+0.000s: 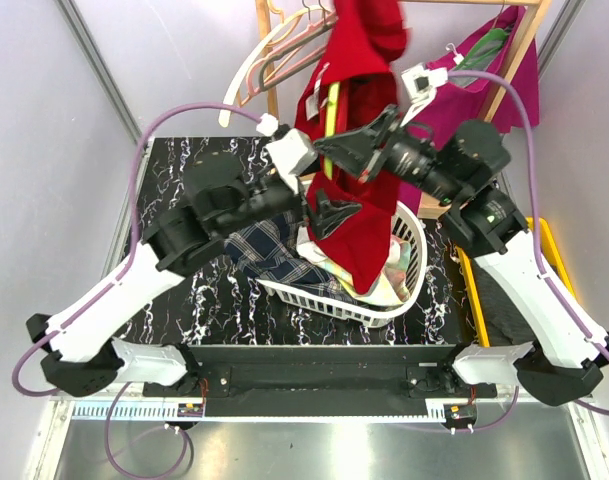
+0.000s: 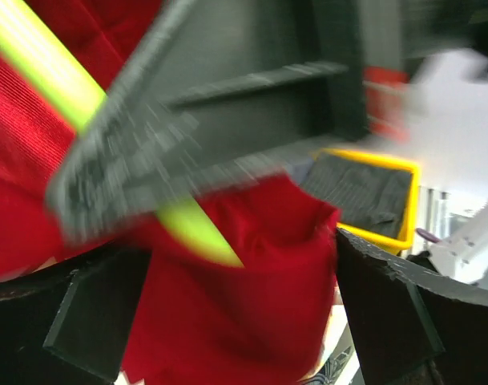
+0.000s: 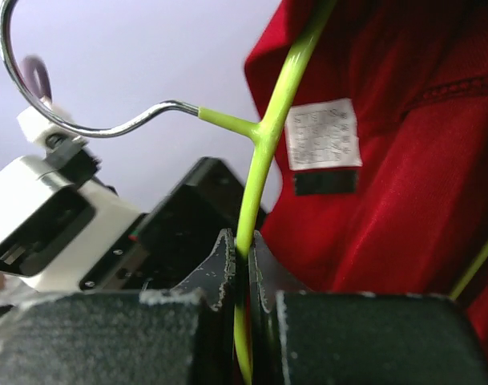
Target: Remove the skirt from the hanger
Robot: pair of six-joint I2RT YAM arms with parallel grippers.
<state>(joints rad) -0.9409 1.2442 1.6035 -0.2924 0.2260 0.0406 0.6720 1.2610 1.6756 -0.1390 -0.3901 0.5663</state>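
Marbled table (image 1: 184, 165); basket (image 1: 329, 305) below skirt (image 1: 369, 235).

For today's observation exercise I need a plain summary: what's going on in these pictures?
Two robot arms are working on a red skirt that hangs on a lime-green hanger. The right gripper is shut on the hanger's thin arm near the hook, holding it up over a white laundry basket on the table. The left gripper is wide open, with the skirt's cloth between its fingers but not pinched. The skirt is still on the hanger.
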